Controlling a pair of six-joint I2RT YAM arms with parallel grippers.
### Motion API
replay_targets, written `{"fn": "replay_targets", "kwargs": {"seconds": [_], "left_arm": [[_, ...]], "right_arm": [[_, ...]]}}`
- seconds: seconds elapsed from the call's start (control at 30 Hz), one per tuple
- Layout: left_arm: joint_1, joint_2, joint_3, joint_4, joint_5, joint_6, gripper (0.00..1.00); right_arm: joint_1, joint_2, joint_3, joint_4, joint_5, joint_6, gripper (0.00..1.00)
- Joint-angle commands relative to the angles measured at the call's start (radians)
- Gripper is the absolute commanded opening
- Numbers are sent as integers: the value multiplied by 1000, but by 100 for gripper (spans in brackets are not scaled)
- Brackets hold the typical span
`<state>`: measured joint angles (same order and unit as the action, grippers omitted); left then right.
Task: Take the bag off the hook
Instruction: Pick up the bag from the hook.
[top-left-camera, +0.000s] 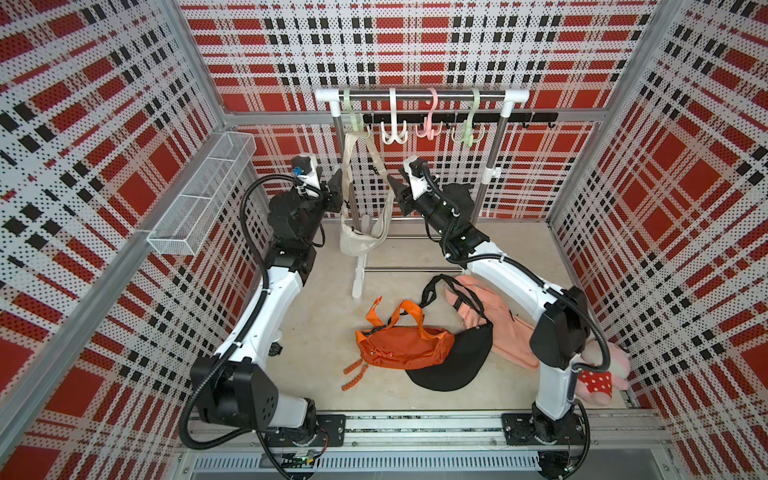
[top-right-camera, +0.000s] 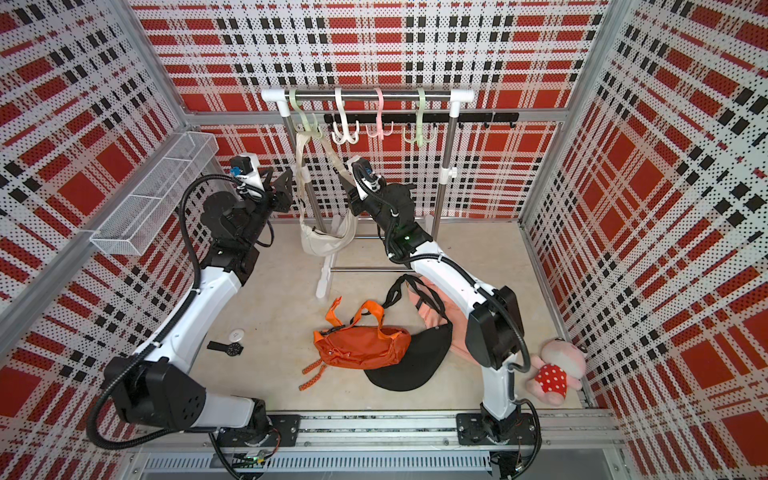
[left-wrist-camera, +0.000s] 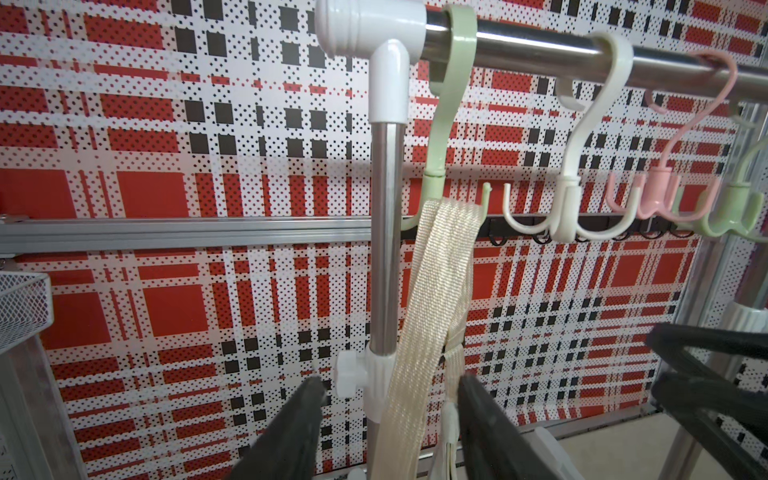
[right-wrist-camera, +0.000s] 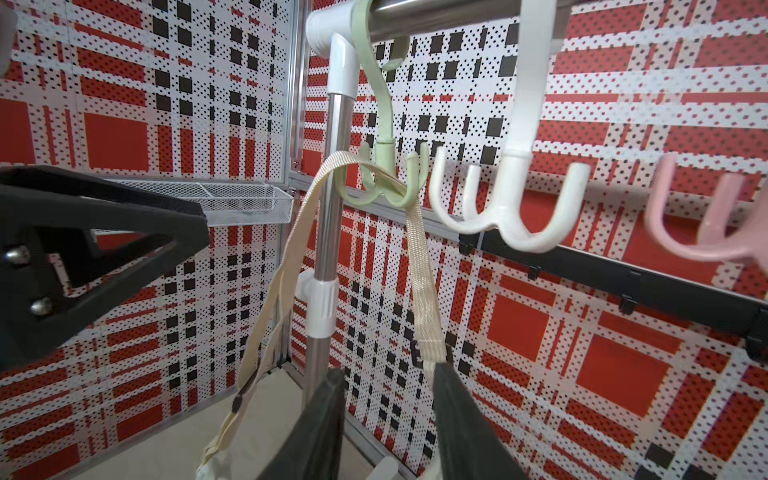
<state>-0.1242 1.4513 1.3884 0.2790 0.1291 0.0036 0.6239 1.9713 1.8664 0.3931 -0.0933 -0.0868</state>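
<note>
left pincer (left-wrist-camera: 390, 380): spread, straddling strap (left-wrist-camera: 436, 291)
right pincer (right-wrist-camera: 388, 370): spread, strap at one finger
step: pinch strap, raise over green hook (right-wrist-camera: 384, 162) prong, pull near

An orange bag (top-left-camera: 401, 347) lies on the desk (top-left-camera: 324, 324), touching a black bag (top-left-camera: 453, 361) whose strap crosses a pink bag (top-left-camera: 503, 328). A plush toy (top-right-camera: 557, 365) sits near the wall. A wire basket (top-left-camera: 199, 199) hangs on the side wall.

- The bag (top-left-camera: 361, 243) hung from the leftmost hook (top-left-camera: 353, 120) on the rail (top-left-camera: 419, 94).
- The left end effector (left-wrist-camera: 388, 392) stood left of its strap (top-left-camera: 348, 166), the right end effector (right-wrist-camera: 388, 376) right.
- A pile of bags (top-left-camera: 407, 347) lay before the rail.
</note>
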Motion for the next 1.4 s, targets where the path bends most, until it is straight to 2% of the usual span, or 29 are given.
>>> {"fn": "replay_targets", "kwargs": {"seconds": [0.0,0.1,0.2,0.4,0.53,0.7,0.83,1.0,1.23,1.27,1.37], "left_arm": [[5,58,81,-82,59,121,56],[7,120,168,-158,89,224,56],[3,170,226,-180,99,268,56],[-8,172,195,-106,83,271,55],[-11,152,153,-53,77,259,49],[-8,151,138,-28,73,239,41],[-5,161,149,-28,73,229,38],[6,154,149,-14,93,201,28],[39,136,146,-7,171,185,4],[47,134,146,-5,187,183,0],[64,130,137,8,218,167,0]], "right_arm": [[-35,76,73,96,-53,-6,41],[-51,137,116,150,-58,-3,45],[-71,196,172,182,-74,23,46],[-95,330,350,153,-164,62,46],[-96,414,457,138,-222,63,46],[-98,496,539,174,-255,100,51],[-99,559,590,234,-261,145,54],[-99,648,664,296,-255,201,56],[-99,686,682,337,-236,211,55],[-99,687,682,332,-238,207,53],[-99,689,682,321,-258,200,42]]}}
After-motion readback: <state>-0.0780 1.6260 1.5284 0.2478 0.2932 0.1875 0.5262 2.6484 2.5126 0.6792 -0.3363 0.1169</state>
